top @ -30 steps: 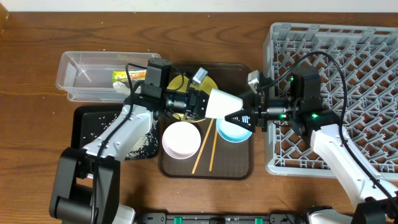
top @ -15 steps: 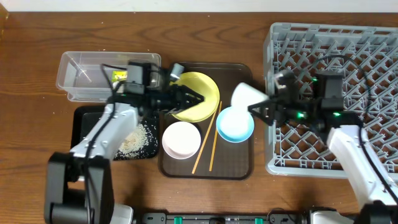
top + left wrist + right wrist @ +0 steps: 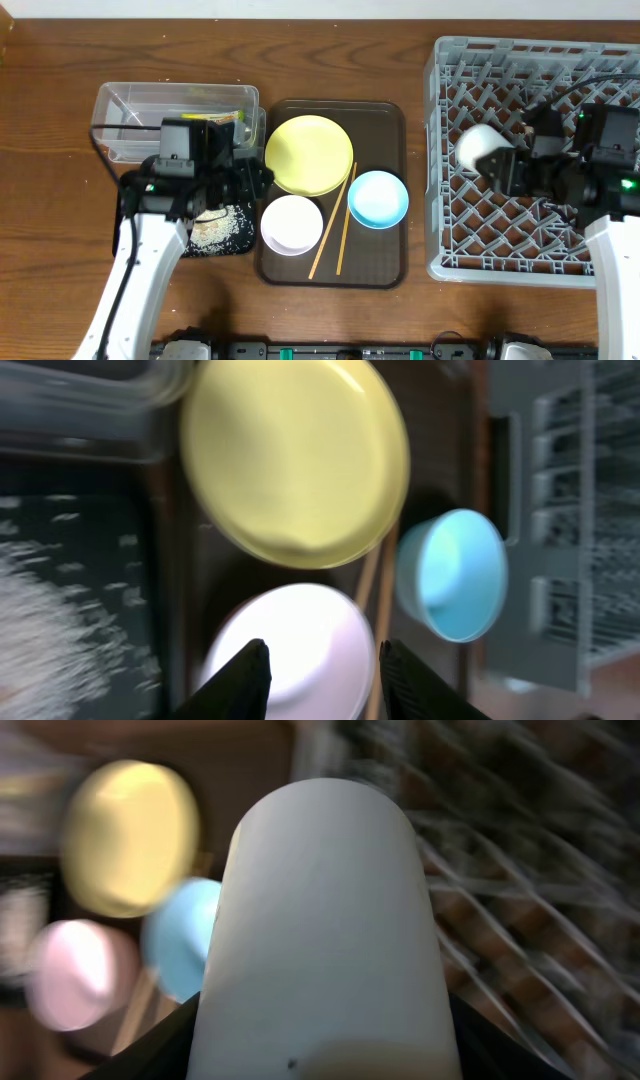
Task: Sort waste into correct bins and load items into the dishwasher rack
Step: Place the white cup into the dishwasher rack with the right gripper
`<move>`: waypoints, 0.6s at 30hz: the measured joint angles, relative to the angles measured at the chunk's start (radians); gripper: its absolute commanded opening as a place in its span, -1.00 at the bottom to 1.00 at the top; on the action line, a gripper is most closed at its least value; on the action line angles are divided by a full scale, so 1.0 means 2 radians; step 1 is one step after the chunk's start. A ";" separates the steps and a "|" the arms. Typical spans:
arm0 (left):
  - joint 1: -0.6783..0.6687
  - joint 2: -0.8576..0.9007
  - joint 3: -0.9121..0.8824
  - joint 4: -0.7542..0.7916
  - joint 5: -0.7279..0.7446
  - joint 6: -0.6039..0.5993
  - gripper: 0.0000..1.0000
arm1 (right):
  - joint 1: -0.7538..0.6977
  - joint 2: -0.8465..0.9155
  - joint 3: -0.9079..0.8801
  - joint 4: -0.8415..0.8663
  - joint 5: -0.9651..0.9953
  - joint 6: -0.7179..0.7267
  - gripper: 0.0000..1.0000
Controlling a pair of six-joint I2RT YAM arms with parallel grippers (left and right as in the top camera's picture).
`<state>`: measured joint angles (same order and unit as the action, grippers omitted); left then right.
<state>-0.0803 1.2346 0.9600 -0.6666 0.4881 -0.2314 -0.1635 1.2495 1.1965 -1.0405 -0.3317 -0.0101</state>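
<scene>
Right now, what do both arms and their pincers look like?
Both arms match: the left arm and right arm have smooth white shells on the long links, with black blocky joints and wrists. Thin black cables loop by each wrist, and small green lights glow on the right wrist. The left pincer has two black fingers; the right pincer is black too.

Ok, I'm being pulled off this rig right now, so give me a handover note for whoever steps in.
Right tool shut on the pale cup, held over the dishwasher rack, not yet set down. Left tool open, empty, near the white bowl.
Done: wrapper in the clear tub, rice on the black tray.
To do: seat the cup; load yellow plate, white bowl, blue bowl and chopsticks, all on the brown tray. Tissue not spotted.
</scene>
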 measured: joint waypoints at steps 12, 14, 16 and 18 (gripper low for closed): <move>0.000 -0.021 0.000 -0.022 -0.063 0.010 -0.21 | -0.047 0.021 0.007 -0.090 0.246 0.080 -0.96; 0.000 -0.021 0.000 -0.023 -0.064 0.010 -0.21 | -0.056 0.036 0.007 -0.092 0.256 0.084 -0.95; 0.000 -0.021 0.000 -0.025 -0.065 0.010 -0.20 | -0.064 0.052 0.007 -0.093 0.262 0.086 -0.94; 0.000 -0.021 0.000 -0.026 -0.065 0.010 -0.20 | -0.071 0.071 0.007 -0.093 0.261 0.088 -0.95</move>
<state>-0.0803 1.1919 0.9600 -0.7185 0.3588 -0.2111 -0.3054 1.3922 1.2106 -1.2266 0.1909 0.1650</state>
